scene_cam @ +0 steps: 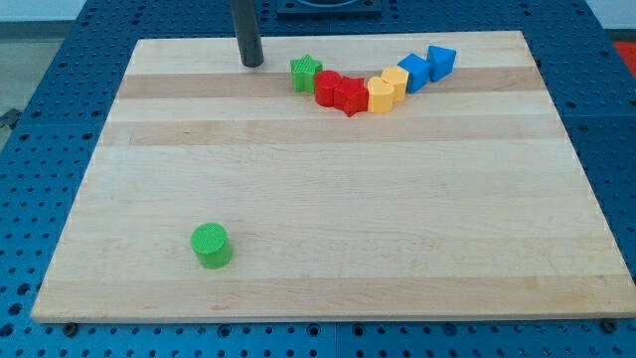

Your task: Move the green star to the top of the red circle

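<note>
- Board (pixel 328 278): pale wood, lies on blue perforated bench (pixel 30 129).
- Red star (pixel 351 96): to view's right of my tip (pixel 251 64), slightly lower.
- Yellow blocks, 2: first (pixel 380 95) touches red star's right side; second (pixel 396 83) just up-right of it. Shapes unclear.
- Blue blocks, 2: one (pixel 416 72) abuts 2nd yellow; other (pixel 441 62), triangular, farthest right of tip, approx. level w/ it.
- Green cylinder (pixel 212 246): alone, well below tip, toward view's bottom-left.
</note>
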### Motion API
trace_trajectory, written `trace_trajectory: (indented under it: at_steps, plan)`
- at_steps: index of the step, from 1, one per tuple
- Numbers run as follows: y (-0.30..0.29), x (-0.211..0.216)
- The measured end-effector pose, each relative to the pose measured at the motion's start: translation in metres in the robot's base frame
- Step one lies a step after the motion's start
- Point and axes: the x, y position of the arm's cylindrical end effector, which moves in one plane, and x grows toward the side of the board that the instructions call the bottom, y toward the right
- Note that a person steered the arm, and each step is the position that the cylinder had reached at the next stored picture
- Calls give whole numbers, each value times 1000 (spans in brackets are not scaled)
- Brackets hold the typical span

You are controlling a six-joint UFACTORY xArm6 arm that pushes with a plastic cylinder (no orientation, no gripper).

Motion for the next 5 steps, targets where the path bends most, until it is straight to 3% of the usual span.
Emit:
trace_trajectory:
  at_steps: [5]
  plan:
    - [67,12]
